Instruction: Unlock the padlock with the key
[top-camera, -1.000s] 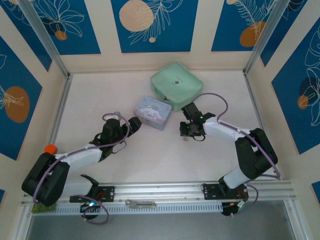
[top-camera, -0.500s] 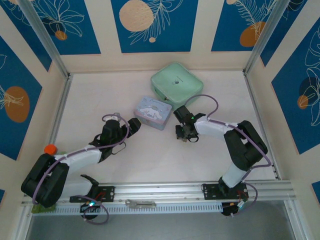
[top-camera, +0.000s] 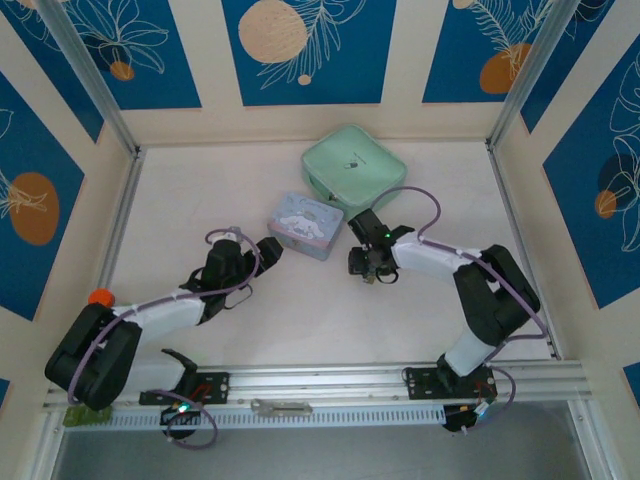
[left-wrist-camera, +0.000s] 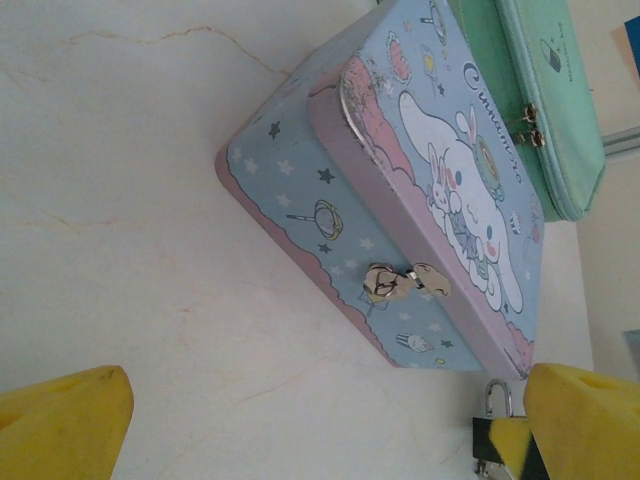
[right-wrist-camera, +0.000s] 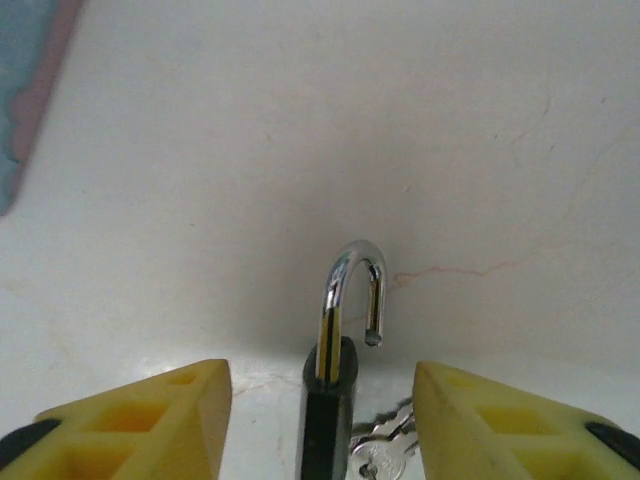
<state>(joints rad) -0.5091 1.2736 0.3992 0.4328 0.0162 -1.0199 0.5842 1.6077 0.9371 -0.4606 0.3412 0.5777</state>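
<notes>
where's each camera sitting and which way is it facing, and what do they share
Top external: above and behind the bases, looking down at the table; both arms, left claw and right claw show.
Left wrist: low on the left arm, facing the clasp side of the blue tin; its yellow fingers frame the bottom corners.
Right wrist: low over the table, facing the padlock and key between its yellow fingers.
Shared: both wrist views catch the padlock.

padlock (right-wrist-camera: 326, 420) right of tin (top-camera: 306, 225), key (right-wrist-camera: 386, 448) beside padlock, pouch (top-camera: 354, 172) behind tin
</notes>
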